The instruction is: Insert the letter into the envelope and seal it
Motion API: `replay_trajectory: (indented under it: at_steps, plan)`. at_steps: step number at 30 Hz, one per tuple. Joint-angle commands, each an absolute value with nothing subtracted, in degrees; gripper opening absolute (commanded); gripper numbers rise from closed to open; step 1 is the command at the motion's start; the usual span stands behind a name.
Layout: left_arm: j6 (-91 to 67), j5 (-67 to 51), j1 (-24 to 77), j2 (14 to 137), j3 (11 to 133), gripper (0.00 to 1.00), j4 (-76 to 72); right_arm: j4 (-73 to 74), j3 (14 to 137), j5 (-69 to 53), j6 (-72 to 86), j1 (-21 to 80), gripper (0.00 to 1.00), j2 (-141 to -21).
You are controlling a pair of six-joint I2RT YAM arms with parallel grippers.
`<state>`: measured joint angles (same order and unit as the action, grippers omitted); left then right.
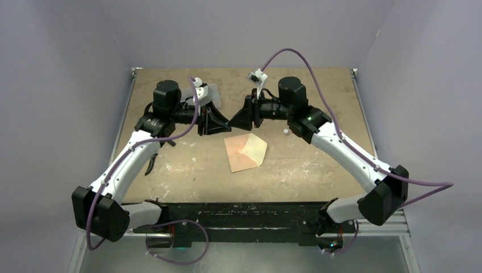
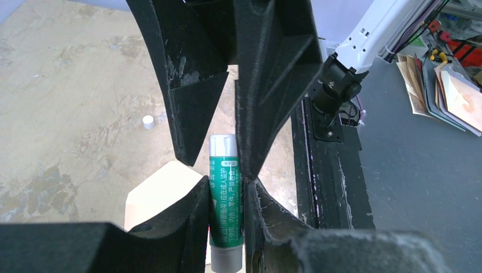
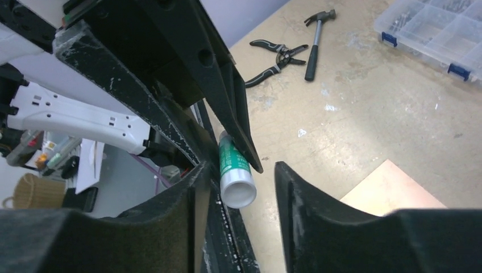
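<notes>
A glue stick (image 2: 224, 222) is clamped in the left gripper (image 2: 226, 181) and its far end is offered between the parted right gripper (image 3: 241, 170) — the envelope (image 1: 245, 152) is left flap-open on the tabletop (image 1: 182, 170), presumably for gluing.

Glue stick (image 2: 225, 199) green, white lettering, white end; envelope (image 1: 241, 157) salmon-pink, cream inside; tabletop (image 1: 193, 165) mottled tan

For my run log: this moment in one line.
left gripper: shut on glue stick | right gripper: open | envelope: flap open
</notes>
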<state>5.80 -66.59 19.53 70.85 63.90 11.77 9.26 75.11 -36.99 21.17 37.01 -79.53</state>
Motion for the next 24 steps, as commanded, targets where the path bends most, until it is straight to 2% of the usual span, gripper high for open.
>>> replay_trajectory:
  at_steps: [1, 3, 7, 10, 13, 17, 24]
  plan:
    - [7.20, -66.36, 19.51, 70.14, 65.75, 0.00, 9.83, 10.04, 75.90, -36.43, 21.93, 35.43, 0.37, -78.06]
    - [7.15, -66.27, 19.51, 70.21, 65.74, 0.00, 9.28, 10.70, 75.66, -36.11, 22.80, 35.25, 0.22, -78.07]
    - [7.75, -65.74, 19.58, 70.08, 65.54, 0.00, 8.76, 8.51, 74.12, -34.27, 27.46, 35.23, 0.00, -77.71]
    - [10.07, -62.84, 19.60, 68.90, 63.65, 0.00, 5.65, 3.66, 71.61, -33.26, 36.14, 35.23, 0.00, -77.88]
    - [24.77, -58.44, 19.60, 66.08, 60.00, 0.00, 4.43, 1.90, 70.94, -30.23, 46.91, 35.13, 0.00, -79.33]
    - [33.47, -47.59, 19.69, 62.87, 52.23, 0.00, -9.48, 3.69, 72.49, -30.34, 59.78, 35.23, 0.00, -83.35]
    - [43.29, -41.72, 19.69, 64.29, 52.88, 0.00, -7.18, 0.58, 69.56, -28.90, 81.80, 35.33, 0.00, -83.36]
